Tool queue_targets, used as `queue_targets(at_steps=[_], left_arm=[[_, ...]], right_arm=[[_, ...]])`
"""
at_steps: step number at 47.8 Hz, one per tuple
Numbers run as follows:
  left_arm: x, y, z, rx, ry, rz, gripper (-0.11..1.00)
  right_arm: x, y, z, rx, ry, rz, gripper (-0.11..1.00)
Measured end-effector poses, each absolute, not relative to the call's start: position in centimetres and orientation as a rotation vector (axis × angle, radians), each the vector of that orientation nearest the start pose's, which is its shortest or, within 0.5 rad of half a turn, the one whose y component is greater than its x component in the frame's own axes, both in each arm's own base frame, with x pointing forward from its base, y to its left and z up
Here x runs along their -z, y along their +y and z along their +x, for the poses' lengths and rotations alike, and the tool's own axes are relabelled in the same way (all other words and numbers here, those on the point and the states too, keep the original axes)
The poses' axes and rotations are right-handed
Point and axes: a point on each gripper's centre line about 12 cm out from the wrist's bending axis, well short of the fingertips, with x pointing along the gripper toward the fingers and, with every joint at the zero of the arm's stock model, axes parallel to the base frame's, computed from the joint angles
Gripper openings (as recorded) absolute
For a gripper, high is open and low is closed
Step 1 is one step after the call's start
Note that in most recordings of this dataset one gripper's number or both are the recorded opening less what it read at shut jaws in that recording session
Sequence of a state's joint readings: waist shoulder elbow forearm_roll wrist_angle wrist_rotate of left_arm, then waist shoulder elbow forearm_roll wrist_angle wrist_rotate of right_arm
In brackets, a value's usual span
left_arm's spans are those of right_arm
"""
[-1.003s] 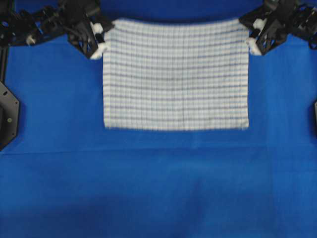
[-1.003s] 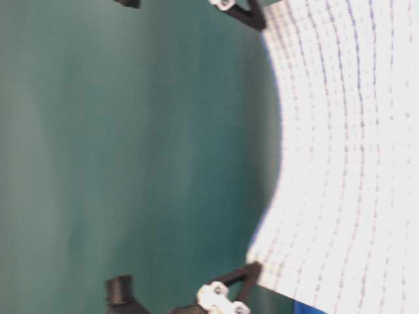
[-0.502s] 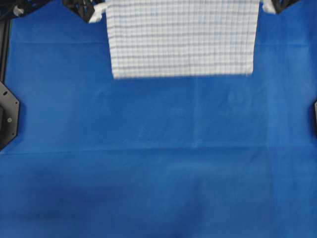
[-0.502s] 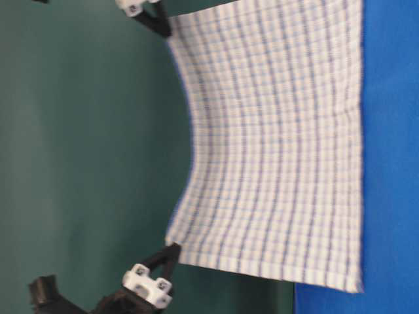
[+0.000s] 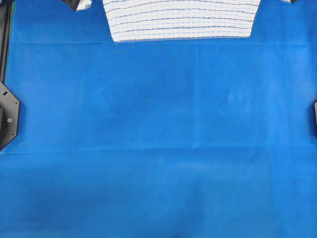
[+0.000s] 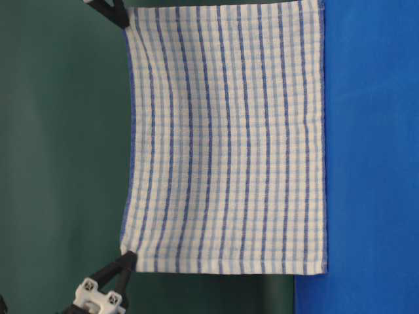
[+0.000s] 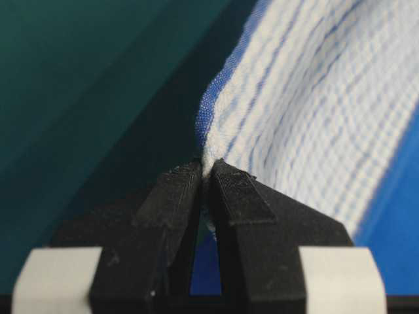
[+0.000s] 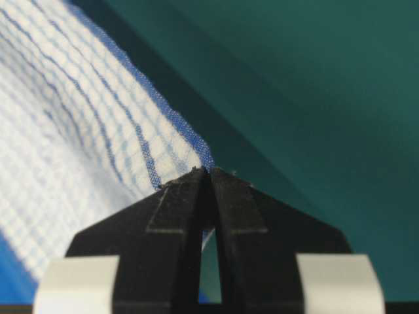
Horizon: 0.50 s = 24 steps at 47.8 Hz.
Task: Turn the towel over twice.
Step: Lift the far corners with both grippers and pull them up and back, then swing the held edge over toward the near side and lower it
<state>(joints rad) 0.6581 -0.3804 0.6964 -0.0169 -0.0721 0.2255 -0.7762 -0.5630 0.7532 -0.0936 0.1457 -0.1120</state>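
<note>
Towel [image 6: 226, 137] hangs flat at overhead frame's top edge, lower hem on bench [image 5: 158, 148]. Left fingers [image 7: 186, 190] & right fingers [image 8: 232, 193] each pinched tight on a top corner.

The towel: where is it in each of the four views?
Overhead: the towel lies along the top edge, middle.
Table-level: the towel fills the centre, hanging.
Left wrist: upper right, corner pinched.
Right wrist: left side, corner pinched.
Shared landmark: the blue table cover.
</note>
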Motion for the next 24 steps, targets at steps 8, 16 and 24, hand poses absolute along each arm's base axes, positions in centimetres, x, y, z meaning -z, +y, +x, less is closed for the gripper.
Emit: queue_targets(at_steps=[8,16,24], left_arm=[[-30.3,18.5,26.8,-0.571,0.308,0.128,0.03],[-29.7,15.2,26.9,-0.480,0.337,0.128,0.03],[-28.4,11.7,27.0,-0.362,0.416,0.123,0.03]], right_arm=[[-31.9,-17.6,20.4,0.681,0.398,-0.045,0.05],[-30.9,-14.3,20.0,0.596,0.423,0.003,0.05],[-29.1,-11.2,20.0,0.499,0.449,0.057,0.05]])
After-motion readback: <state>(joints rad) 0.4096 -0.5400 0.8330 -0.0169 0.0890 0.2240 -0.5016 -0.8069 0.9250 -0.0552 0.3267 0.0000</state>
